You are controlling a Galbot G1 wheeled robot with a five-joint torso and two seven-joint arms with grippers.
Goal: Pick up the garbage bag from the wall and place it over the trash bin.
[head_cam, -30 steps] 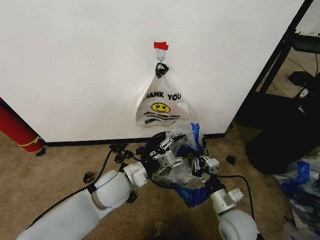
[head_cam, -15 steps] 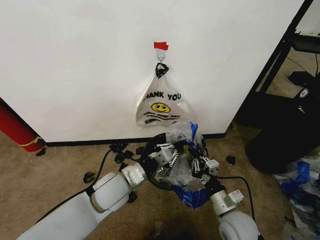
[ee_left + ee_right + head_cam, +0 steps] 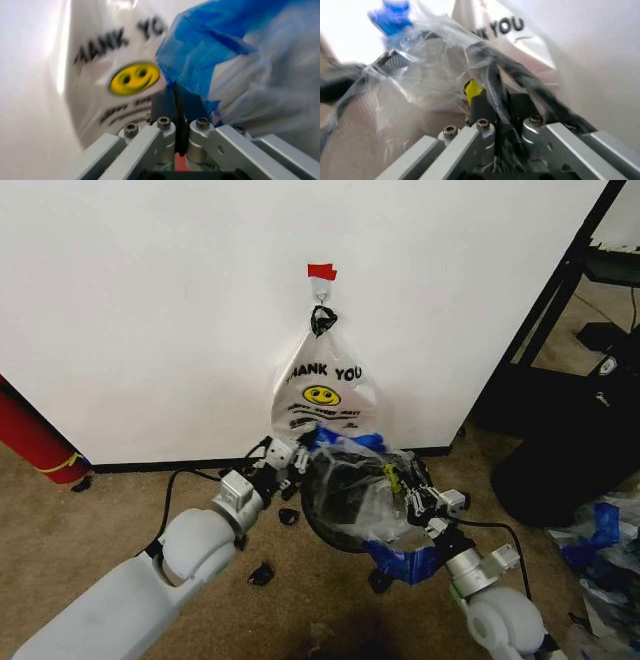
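Since a second ago the left gripper (image 3: 285, 456) has swung out from over the bin to the bin's far-left rim, and the right gripper (image 3: 418, 498) has drawn a little right, so the thin see-through plastic garbage bag with blue handles (image 3: 365, 485) now lies spread across the mouth of the small round black trash bin (image 3: 330, 530) instead of bunched in the middle. In the left wrist view the fingers are pressed together on the blue edge of the bag (image 3: 200, 60); in the right wrist view the fingers are likewise closed, pinching clear film and a dark strip of the bag (image 3: 485, 75). Behind, on the plain white wall (image 3: 150, 310), the whiter "THANK YOU" smiley bag (image 3: 322, 390) hangs from a small metal hook (image 3: 321, 292) under a strip of red tape (image 3: 322, 272), just far of the bin. A large red cylinder (image 3: 30, 435) stands far left.

I judge the bag nearly weightless, limp and slippery: it would crumple, cling and slip from a loose pinch, and could tear if stretched hard over the rim. The doubled blue edges look the strongest hold, taken on opposite sides so the mouth stays open.
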